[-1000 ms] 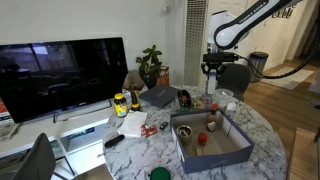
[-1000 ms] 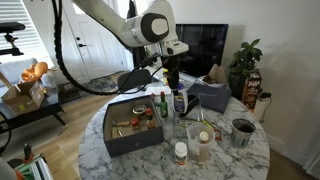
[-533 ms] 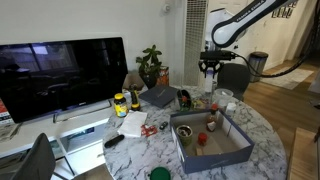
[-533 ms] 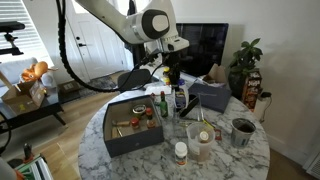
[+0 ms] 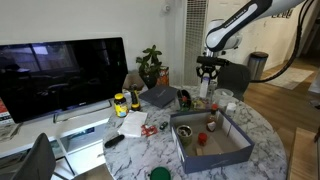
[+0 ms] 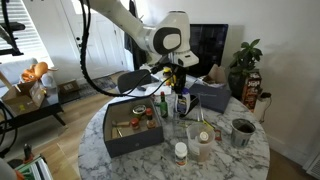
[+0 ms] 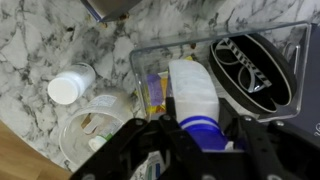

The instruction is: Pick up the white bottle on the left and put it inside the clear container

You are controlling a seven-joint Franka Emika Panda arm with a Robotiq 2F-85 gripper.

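Gripper (image 6: 178, 85) hovers over far side of marble table (image 6: 150, 166) | claw state: closed on a blue-banded bottle | white bottle (image 7: 72, 86) upright, just beside clear container (image 7: 97, 126)

Pincer (image 7: 186, 150) blurred, cut off by the wrist view's lower edge

In the wrist view the white bottle (image 7: 72, 86) stands on the surface (image 7: 35, 40) left of the pincer (image 7: 168, 137), just beside the clear container (image 7: 97, 126), which lies nearer the pincer, while a bin (image 7: 136, 62) holding an open black case sits straight ahead.
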